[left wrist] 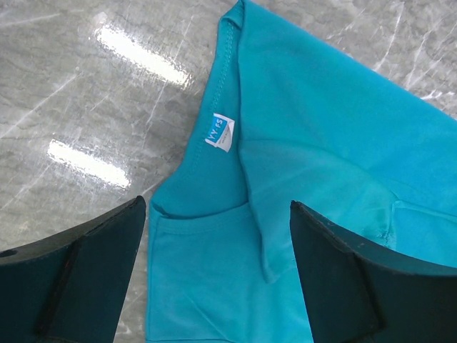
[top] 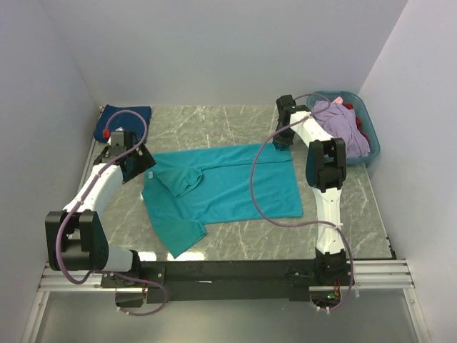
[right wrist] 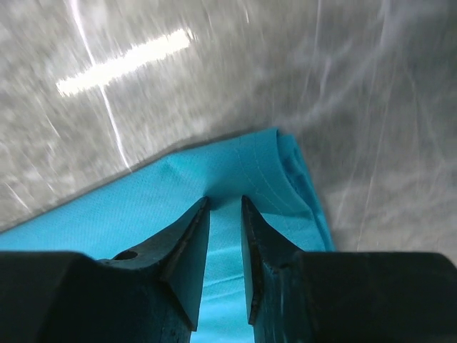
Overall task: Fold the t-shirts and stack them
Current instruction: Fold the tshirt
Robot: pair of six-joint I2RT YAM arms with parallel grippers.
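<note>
A teal t-shirt (top: 228, 186) lies spread on the marble table, its left part folded over itself. My left gripper (top: 146, 166) hangs open over the shirt's left edge. In the left wrist view the wide jaws of the left gripper (left wrist: 218, 204) straddle the collar area of the teal t-shirt (left wrist: 321, 128), just below its white label (left wrist: 220, 133). My right gripper (top: 284, 143) is at the shirt's far right corner. The right wrist view shows the right gripper (right wrist: 225, 200) narrowed but still part open over the teal t-shirt (right wrist: 143, 207) near its hem. A folded navy t-shirt (top: 127, 116) lies at the back left.
A teal-blue plastic basket (top: 371, 143) stands at the back right, holding a lavender t-shirt (top: 339, 121) and a red one (top: 359, 123). White walls close in the table on three sides. Purple cables loop over both arms.
</note>
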